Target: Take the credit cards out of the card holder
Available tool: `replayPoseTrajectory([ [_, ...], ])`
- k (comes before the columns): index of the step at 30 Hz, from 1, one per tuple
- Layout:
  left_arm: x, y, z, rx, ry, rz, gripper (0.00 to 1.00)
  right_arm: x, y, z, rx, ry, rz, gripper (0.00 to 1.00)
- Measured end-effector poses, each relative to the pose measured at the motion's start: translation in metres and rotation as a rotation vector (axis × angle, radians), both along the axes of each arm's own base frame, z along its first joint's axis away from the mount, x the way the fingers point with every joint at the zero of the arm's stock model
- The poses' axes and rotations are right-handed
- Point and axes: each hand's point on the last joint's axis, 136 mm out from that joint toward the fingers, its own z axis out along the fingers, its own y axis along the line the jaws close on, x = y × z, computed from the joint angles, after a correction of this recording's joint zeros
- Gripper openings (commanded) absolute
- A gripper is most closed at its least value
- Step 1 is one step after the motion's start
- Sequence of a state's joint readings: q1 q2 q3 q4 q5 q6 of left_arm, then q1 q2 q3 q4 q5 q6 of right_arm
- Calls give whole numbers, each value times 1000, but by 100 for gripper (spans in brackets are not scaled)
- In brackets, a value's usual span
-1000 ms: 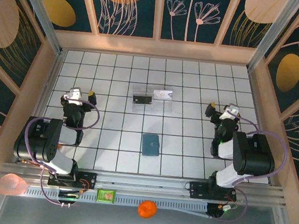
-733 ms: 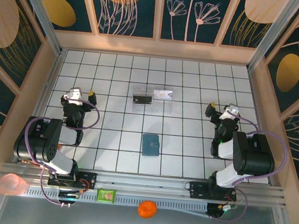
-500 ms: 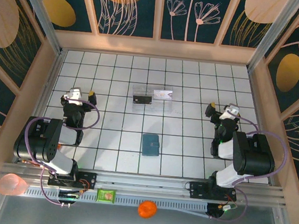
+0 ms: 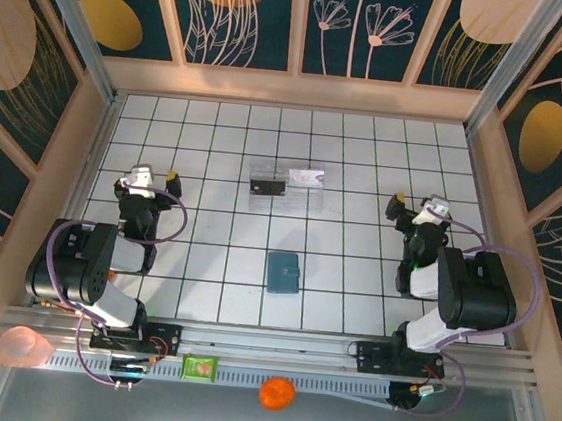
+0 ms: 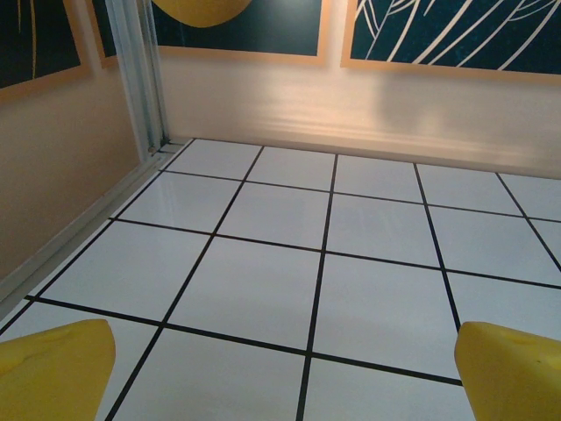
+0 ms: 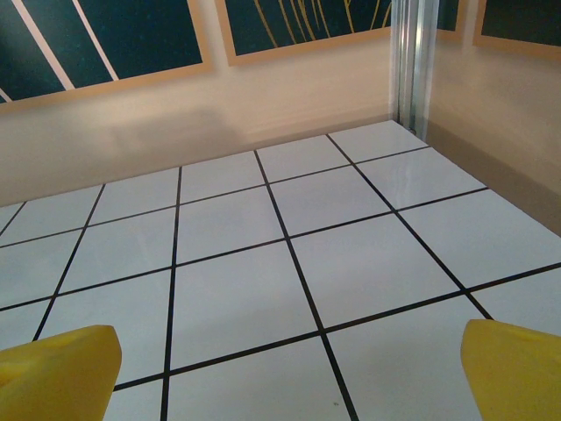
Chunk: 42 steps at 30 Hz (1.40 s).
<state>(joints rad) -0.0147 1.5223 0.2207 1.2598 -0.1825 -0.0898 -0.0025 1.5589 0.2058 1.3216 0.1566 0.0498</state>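
Left pincer (image 4: 147, 178) and right pincer (image 4: 417, 207) both gape wide, well apart from the closed card holder (image 4: 283, 271); one should pin it flat while the other folds it open.

No text, brand or number is readable. The pale card (image 4: 305, 178), beyond the card holder (image 4: 282, 271), carries marks too small to read.
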Motion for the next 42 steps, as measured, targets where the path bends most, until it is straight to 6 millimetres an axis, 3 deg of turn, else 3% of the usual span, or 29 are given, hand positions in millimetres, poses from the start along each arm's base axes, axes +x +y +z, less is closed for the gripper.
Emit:
replayPoseTrajectory([
  [26, 1, -1, 1, 0, 18, -3, 99, 0, 0, 0, 0, 2, 0, 99],
  [32, 17, -2, 47, -13, -28, -10, 99, 3, 1, -4, 1, 39, 6, 99],
  [35, 10, -2, 61, -40, -59, -7, 99, 12, 0, 11, 1, 45, 3, 99],
  [38, -1, -1, 66, -90, -87, 0, 99, 22, -5, 42, 9, 17, -42, 99],
  [42, -13, 14, 68, -283, -139, 107, 99, 27, -11, 75, 111, -17, -172, 99],
])
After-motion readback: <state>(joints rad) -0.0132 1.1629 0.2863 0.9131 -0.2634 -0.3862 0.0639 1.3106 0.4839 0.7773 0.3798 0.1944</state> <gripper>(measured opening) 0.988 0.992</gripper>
